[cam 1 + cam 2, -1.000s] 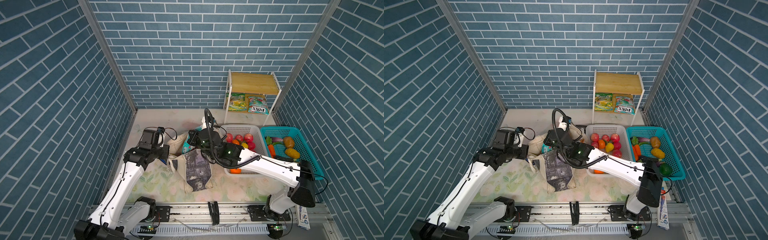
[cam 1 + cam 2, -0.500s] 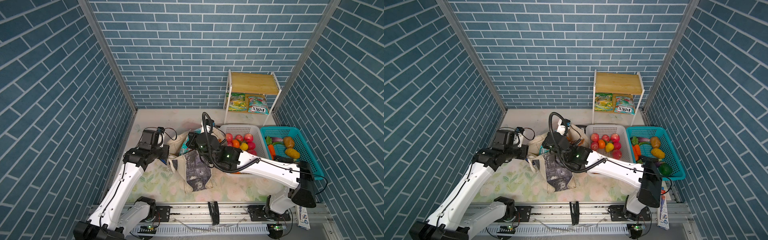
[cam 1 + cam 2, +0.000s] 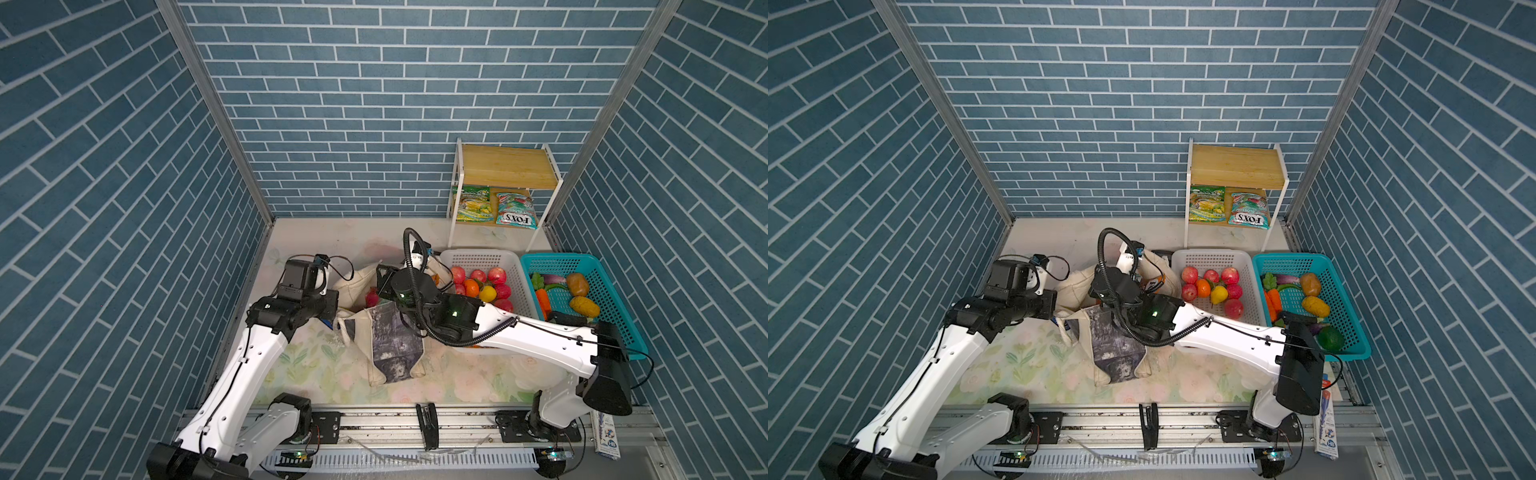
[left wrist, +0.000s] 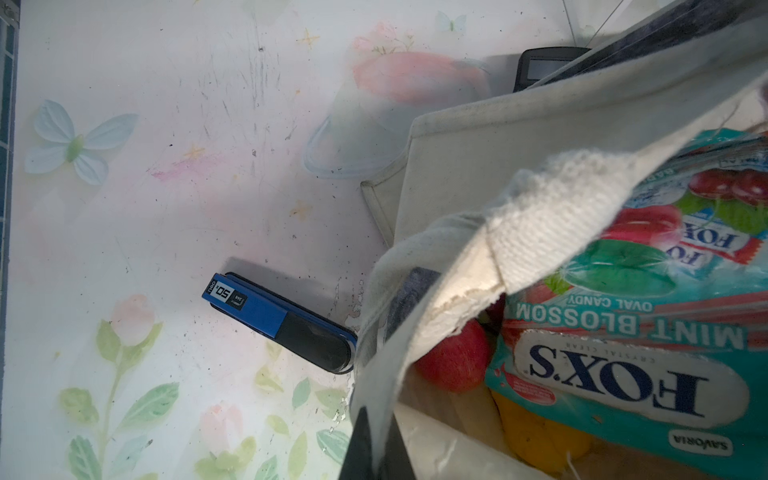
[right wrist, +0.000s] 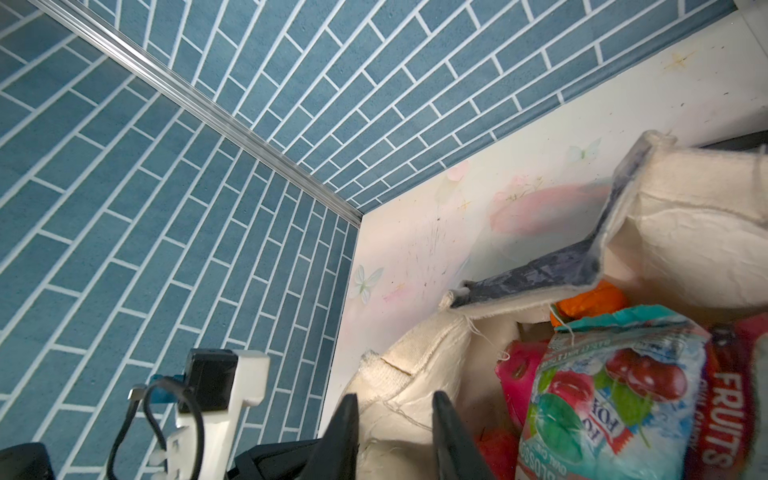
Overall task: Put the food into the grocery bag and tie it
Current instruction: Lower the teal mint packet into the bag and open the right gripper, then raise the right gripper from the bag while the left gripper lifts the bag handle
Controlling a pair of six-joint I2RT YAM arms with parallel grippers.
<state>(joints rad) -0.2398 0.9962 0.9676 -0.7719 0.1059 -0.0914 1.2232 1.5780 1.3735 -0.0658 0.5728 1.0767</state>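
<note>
The grocery bag (image 3: 395, 345) (image 3: 1117, 345) lies on the floral mat, its mouth turned towards the back wall. Inside it are a FOX'S candy packet (image 4: 623, 374) (image 5: 602, 399), a red apple (image 4: 453, 357), a yellow piece (image 4: 540, 440), a pink dragon fruit (image 5: 515, 374) (image 3: 371, 297) and an orange piece (image 5: 594, 299). My left gripper (image 4: 376, 444) is shut on the bag's cream handle strap at the near rim. My right gripper (image 5: 392, 415) hovers at the bag's mouth with its jaws apart, and cream fabric shows between the fingers.
A blue stapler (image 4: 278, 320) lies on the mat beside the bag and a black calculator (image 4: 540, 66) lies behind it. A white basket (image 3: 482, 259) of apples and a teal basket (image 3: 561, 262) of vegetables stand right. A shelf holds two packets (image 3: 513, 210).
The right arm has stayed over the bag's mouth, and its jaws have parted from shut. The left arm has kept its place and its grip.
</note>
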